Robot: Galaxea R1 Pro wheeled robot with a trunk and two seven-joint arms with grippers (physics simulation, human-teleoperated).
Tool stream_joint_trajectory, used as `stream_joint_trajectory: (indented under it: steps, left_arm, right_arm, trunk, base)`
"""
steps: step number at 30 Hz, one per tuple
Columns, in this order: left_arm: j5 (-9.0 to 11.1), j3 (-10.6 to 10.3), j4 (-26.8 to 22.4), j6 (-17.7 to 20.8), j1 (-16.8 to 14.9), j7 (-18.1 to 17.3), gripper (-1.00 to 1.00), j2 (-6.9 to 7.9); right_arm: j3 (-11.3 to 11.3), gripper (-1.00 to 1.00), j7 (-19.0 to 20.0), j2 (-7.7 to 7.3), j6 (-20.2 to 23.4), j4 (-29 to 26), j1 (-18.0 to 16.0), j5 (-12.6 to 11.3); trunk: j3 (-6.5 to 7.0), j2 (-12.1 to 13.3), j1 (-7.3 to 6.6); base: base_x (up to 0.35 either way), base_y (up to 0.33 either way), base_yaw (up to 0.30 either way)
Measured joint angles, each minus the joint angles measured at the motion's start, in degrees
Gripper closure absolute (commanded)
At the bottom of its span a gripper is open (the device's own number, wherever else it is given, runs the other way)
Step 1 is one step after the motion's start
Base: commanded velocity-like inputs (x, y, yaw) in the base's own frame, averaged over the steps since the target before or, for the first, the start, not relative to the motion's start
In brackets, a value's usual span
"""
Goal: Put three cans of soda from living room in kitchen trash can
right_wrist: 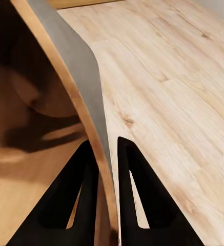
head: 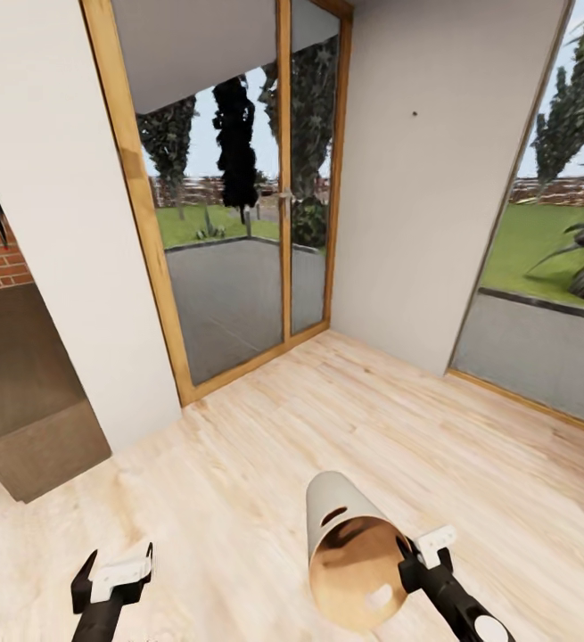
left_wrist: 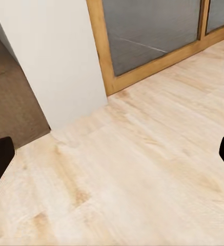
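While the right gripper (right_wrist: 107, 154) pinches the trash can (head: 349, 544) by its rim, tipped mouth-back above the pale floor (head: 238, 481), the left gripper (head: 113, 571) hangs spread and empty; no soda cans binned yet, I judge.

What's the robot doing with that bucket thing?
That's a trash can. The right gripper pinches its rim and holds it tipped on its side above the pale wood floor, its brown inside facing the camera. The left gripper is open and holds nothing. Glass doors stand ahead.
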Motion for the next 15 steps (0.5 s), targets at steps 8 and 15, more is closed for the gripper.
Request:
stream_joint_trajectory:
  steps: [8, 15]
  left_arm:
    - [-0.19, -0.1, 0.05, 0.05, -0.01, -0.03, -1.0, -0.02]
    - [-0.22, -0.15, 1.08, 0.07, -0.1, -0.03, -1.0, -0.07]
  right_arm:
    - [0.01, 1.0, -0.09, 0.04, -0.06, 1.09, 0.0, 0.24]
    - [0.0, 1.0, -0.32, 0.11, -1.07, 1.57, 0.0, 0.28]
  trunk:
    - [0.0, 0.0, 0.0]
    - [0.0, 0.0, 0.0]
  base:
    - [0.034, 0.0, 0.25]
    - [0.002, 0.0, 0.25]
